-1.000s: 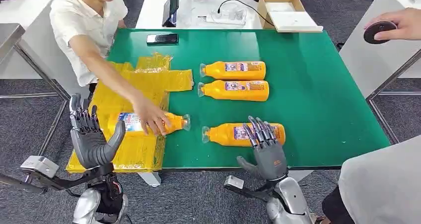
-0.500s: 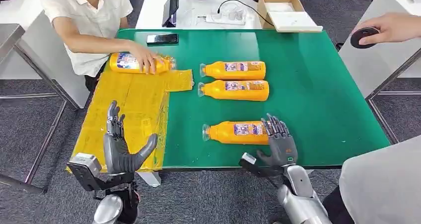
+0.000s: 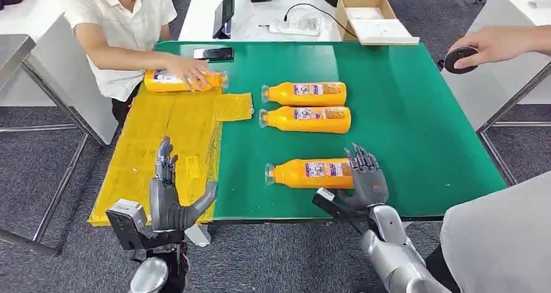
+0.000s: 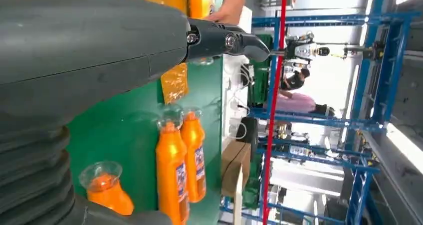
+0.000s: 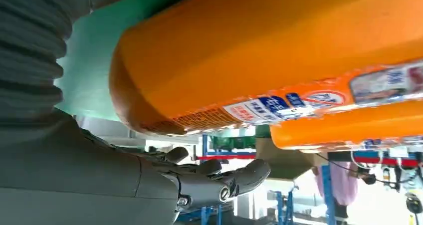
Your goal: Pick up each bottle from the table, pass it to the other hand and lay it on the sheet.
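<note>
My right hand [image 3: 368,179] lies at the base of the nearest bottle [image 3: 305,174] on the bench [image 3: 416,124], fingers spread, not gripping. My left hand [image 3: 167,195] stands upright and empty, fingers apart, over the sheet [image 3: 162,137].

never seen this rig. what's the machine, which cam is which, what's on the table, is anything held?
A humanoid robot with two many-fingered hands. The wide picture is its head camera looking down; the two close-ups come from cameras at its wrists. On the green table lie three orange bottles: the nearest bottle, plus two further back. A person's hand rests on a fourth bottle on the yellow sheet. The right hand is at the nearest bottle's base; a grip is unclear. The left hand is open, empty.
</note>
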### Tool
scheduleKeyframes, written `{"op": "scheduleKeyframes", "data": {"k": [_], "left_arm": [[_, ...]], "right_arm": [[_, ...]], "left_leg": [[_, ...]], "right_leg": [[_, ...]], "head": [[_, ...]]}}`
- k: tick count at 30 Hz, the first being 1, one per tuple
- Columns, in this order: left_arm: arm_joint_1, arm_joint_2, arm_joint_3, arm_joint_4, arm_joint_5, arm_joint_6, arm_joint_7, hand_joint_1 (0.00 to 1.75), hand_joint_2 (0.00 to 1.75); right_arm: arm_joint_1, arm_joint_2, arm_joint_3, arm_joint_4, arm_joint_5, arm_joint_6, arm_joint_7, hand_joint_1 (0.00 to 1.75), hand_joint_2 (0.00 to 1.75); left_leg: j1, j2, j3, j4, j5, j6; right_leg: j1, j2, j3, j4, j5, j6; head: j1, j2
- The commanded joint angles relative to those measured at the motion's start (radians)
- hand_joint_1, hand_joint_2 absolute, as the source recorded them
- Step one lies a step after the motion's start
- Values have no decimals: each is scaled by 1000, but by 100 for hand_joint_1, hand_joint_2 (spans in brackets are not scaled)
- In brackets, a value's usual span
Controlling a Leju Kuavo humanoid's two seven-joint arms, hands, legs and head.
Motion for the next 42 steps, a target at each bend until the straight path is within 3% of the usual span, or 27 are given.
{"op": "scheduleKeyframes", "data": {"k": [1,5,6,7,8,14,19,22,26,31,33,37,39,42], "left_arm": [[-42,36,-55,67,7,-7,10,0,175],[-51,37,-61,77,13,-10,19,0,175],[-55,37,-64,81,18,-14,24,0,175],[-61,37,-67,85,23,-19,27,0,175],[-67,38,-70,89,25,-22,29,0,175],[-89,38,-78,103,68,-63,52,0,175],[-85,41,-79,101,74,-69,52,0,175],[-76,42,-77,90,76,-67,48,0,175],[-52,36,-58,62,68,-29,22,0,175],[-42,28,-39,46,63,13,1,0,175],[-28,3,-9,47,65,81,0,0,175],[-7,2,-23,79,78,104,22,0,175],[10,18,-60,100,96,66,45,0,175],[22,21,-72,106,95,65,40,0,175]], "right_arm": [[-20,-18,57,138,29,37,31,0,175],[-28,-11,55,151,5,112,25,0,175],[-32,-13,59,162,-2,162,20,45,175],[-33,-17,62,171,-8,205,22,152,175],[-37,-19,67,179,-13,252,22,175,175],[-40,-22,77,195,-31,360,8,175,175],[-20,-2,10,180,-158,417,-92,175,175],[-11,8,1,169,-201,409,-140,175,175],[-1,33,-28,132,-287,351,-237,175,175],[-2,65,-32,91,-352,295,-305,175,175],[15,92,-50,36,-443,243,-381,175,175],[64,123,-38,-86,-554,221,-414,175,175],[119,142,-41,-215,-684,220,-448,175,175],[138,139,-15,-257,-701,222,-430,175,175]], "left_leg": [[1,-2,2,-1,0,-1],[1,-2,1,-1,1,-2],[1,-2,2,-1,1,-1],[1,-3,1,-2,1,-2],[1,-2,2,-1,1,-2],[1,-1,4,-1,1,-2],[2,-2,9,-2,0,-2],[2,-2,11,-3,-1,-1],[2,3,14,-2,-4,-2],[3,6,13,-1,-5,-2],[3,6,11,-1,-5,-2],[4,7,8,-2,-4,-2],[3,6,6,-2,-5,-2],[3,6,3,-2,-5,-1]], "right_leg": [[1,-3,2,-1,0,-1],[1,-4,3,-2,0,-2],[1,-3,3,-1,0,-1],[1,-4,3,-2,1,-2],[1,-3,3,-2,0,-1],[2,-2,4,-2,1,-2],[2,-3,4,-3,0,-2],[3,-4,2,-4,-2,-3],[3,3,13,-3,-1,-2],[4,5,11,-1,-1,-3],[4,5,10,-2,-1,-3],[4,6,7,-2,-1,-3],[4,5,5,-1,-1,-3],[3,5,2,0,-2,-2]], "head": [[0,0],[0,0],[0,0],[0,0],[0,0],[0,0],[0,0],[0,0],[0,0],[0,0],[0,0],[0,0],[0,0],[0,0]]}}
